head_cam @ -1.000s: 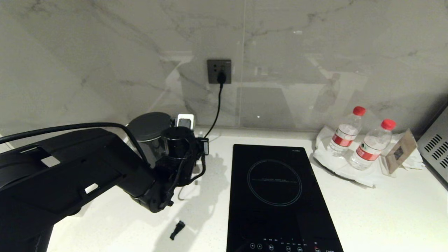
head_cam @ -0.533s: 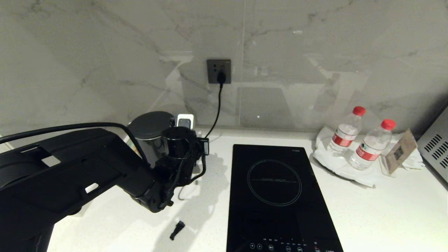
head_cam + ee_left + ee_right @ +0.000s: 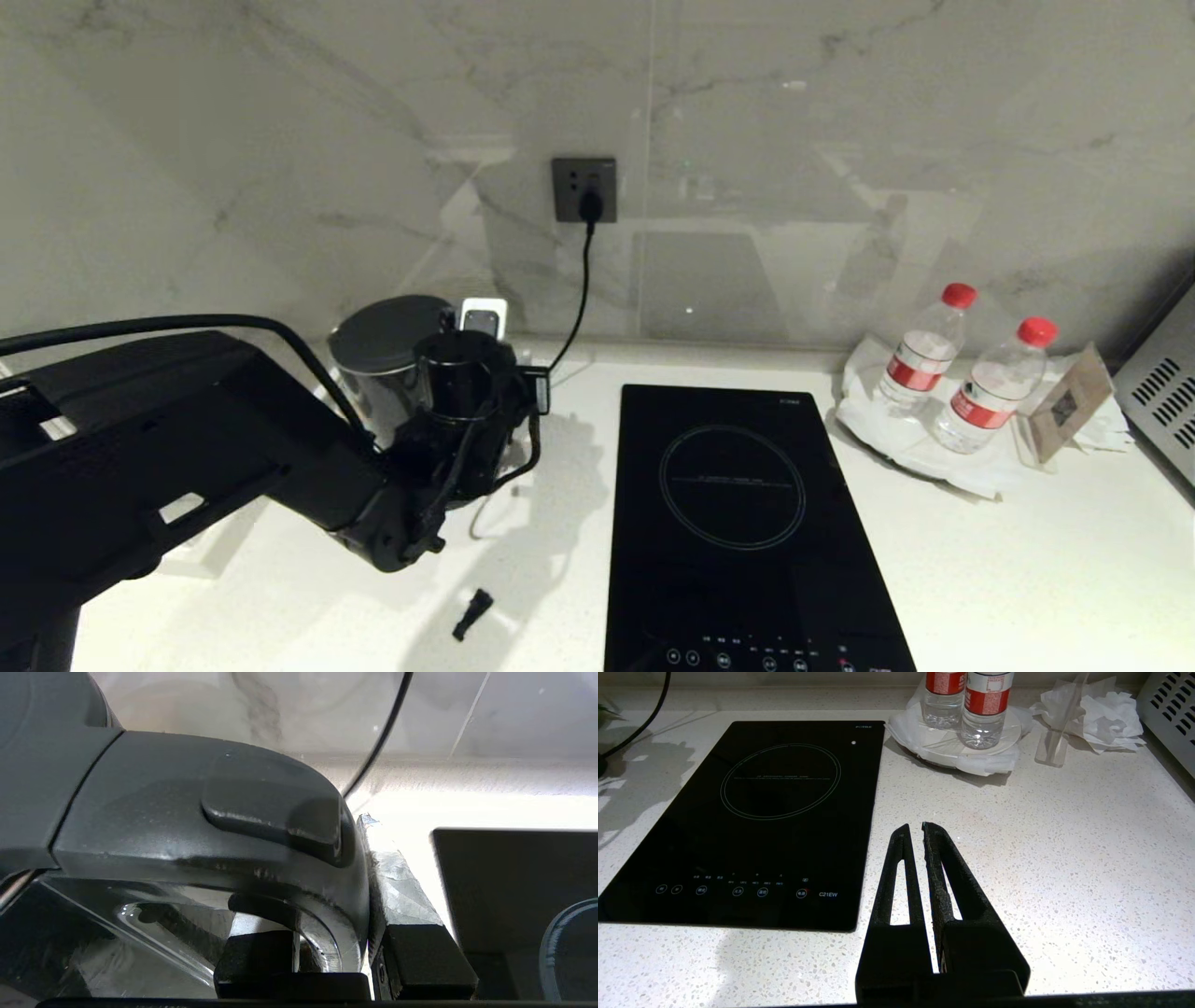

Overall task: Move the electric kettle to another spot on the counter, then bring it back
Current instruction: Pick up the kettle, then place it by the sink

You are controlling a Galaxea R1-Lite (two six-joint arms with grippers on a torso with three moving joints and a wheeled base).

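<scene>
The electric kettle, with a flat dark grey lid, stands at the back left of the white speckled counter, close to the wall. My left gripper reaches it from the left and is shut on its loop handle. In the left wrist view one finger presses the handle's outer side and the other finger sits inside the loop. The kettle's foot is hidden behind my arm. My right gripper hangs shut and empty over bare counter, right of the cooktop.
A black glass cooktop lies in the middle. A cord runs from the wall socket down behind the kettle. A small black piece lies on the counter in front. Two water bottles on a plate, a card and a vented appliance fill the right.
My left arm has drawn back to the left, and the kettle in its grip has shifted a little left along the wall. The right arm has not moved.
</scene>
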